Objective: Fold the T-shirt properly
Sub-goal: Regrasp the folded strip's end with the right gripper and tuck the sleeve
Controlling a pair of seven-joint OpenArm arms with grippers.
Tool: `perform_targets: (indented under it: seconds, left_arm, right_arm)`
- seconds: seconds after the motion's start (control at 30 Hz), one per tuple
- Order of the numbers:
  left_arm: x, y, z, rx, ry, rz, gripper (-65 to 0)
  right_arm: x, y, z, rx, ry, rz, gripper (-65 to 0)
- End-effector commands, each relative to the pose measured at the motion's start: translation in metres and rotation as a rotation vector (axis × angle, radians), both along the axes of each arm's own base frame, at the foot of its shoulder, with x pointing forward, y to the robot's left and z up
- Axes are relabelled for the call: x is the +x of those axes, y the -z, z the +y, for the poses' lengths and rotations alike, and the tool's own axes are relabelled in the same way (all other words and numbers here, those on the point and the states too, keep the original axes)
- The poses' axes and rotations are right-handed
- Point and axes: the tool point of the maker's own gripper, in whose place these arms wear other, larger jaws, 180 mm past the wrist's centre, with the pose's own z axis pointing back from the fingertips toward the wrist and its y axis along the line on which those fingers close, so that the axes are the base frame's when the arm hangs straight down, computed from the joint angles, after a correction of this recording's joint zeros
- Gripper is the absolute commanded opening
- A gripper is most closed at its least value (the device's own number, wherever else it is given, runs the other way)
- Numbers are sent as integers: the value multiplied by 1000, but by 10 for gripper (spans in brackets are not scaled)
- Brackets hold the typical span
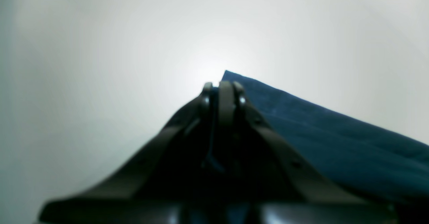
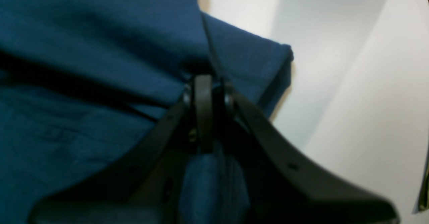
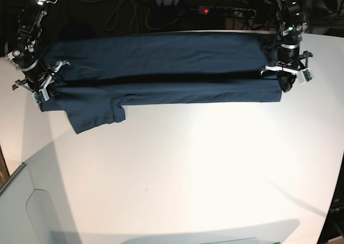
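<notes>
Both grippers are clamped onto cloth here: the right gripper [image 2: 204, 93], at the left end of the scene in the base view, has its black fingers pressed together with a wad of fabric bunched between them, and the left gripper [image 1: 223, 91] at the right end looks pinched shut on a corner edge, though that wrist view is blurry so I wouldn't swear how much cloth it has. The plain dark navy-blue short-sleeved cotton T-shirt [image 3: 161, 72] lies stretched sideways across the far part of the white table [image 3: 188, 163], with a long lengthwise fold already in it and one sleeve [image 3: 97, 115] sticking out toward the near side at the left. My read is that a lengthwise fold is in hand, one long edge held at both ends. Next move probably calls for both arms travelling together at even height so the edge lands straight, plus tucking that sleeve. No brand, label or writing readable anywhere; the neck label isn't visible.
</notes>
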Motion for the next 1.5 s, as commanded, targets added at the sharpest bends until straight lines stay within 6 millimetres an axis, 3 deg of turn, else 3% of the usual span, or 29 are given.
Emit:
perform_targets:
  seconds: [0.0,0.2,0.5,0.7,0.83,0.93,1.13,1.27,1.47]
  left_arm:
    - [5,-14,7,27,-5,-44,-650]
    - [5,-12,5,25,-1,-40,-650]
    - [-3,7,5,3,-12,11,-650]
    - [-2,4,4,2,-10,2,-644]
    - [-2,5,4,1,-11,4,-460]
    - [-1,0,5,7,-13,-10,-416]
    - [7,-25,0,30,8,-68,-427]
    - [8,-38,-3,43,21,-95,-425]
    - [9,-39,-5,41,25,-99,-425]
  right_arm:
    - [7,-12,-5,-15,-12,-38,-648]
    - [6,-10,-6,-18,-10,-28,-649]
    - [-7,15,-16,3,9,52,-644]
    - [-4,5,-24,-30,1,35,-442]
    - [-5,-15,-21,-76,-33,-3,-318]
    - [0,-41,-25,-119,-27,-69,-315]
    - [23,-71,-10,-119,-32,-179,-310]
    - [47,-74,0,-116,-17,-155,-308]
    - [83,-43,18,-80,-46,-7,-308]
